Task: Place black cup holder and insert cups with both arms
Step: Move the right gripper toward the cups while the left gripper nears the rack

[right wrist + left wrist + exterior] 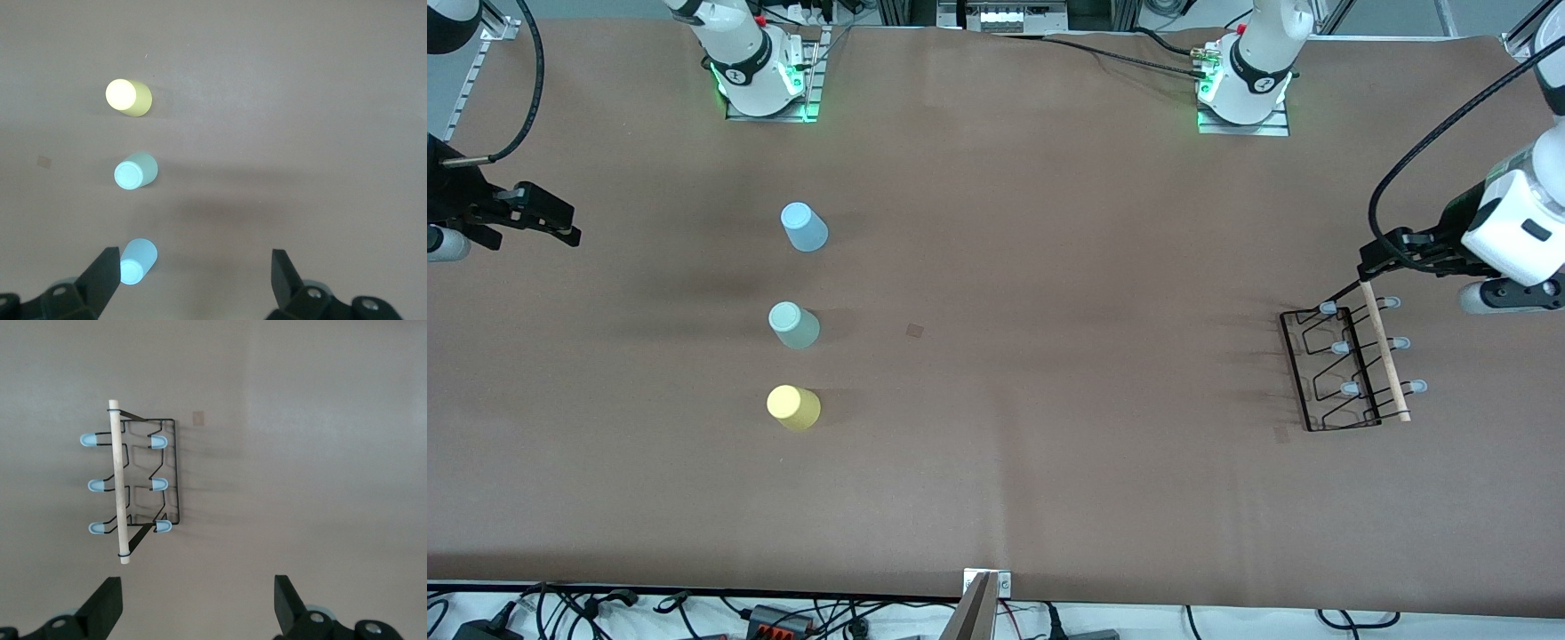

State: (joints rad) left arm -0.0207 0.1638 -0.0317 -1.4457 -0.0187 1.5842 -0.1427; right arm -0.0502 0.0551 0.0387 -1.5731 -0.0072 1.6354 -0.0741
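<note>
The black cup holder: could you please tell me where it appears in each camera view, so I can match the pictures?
Front view: the black cup holder stands at the left arm's end of the table, with the open left claw above its wooden rod.
Left wrist view: the holder sits ahead of the claw's fingers.
Right wrist view: not in it.
Shared landmark: the light wooden rod.

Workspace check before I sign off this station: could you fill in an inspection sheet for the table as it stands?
Surface: brown table, flat, with faint small square marks.
Job's things: black cup holder stands at the left arm's end; blue cup, green cup and yellow cup stand in a row, bottoms up, toward the right arm's end, yellow nearest the front camera.
Clutter: nothing seen.
Grippers: left gripper hangs beside the holder, jaws open, empty; right gripper hangs past the cups at the table's end, jaws open, empty.
Cables: black cable loops along the left arm.
Surroundings: wires along the table's near edge.
</note>
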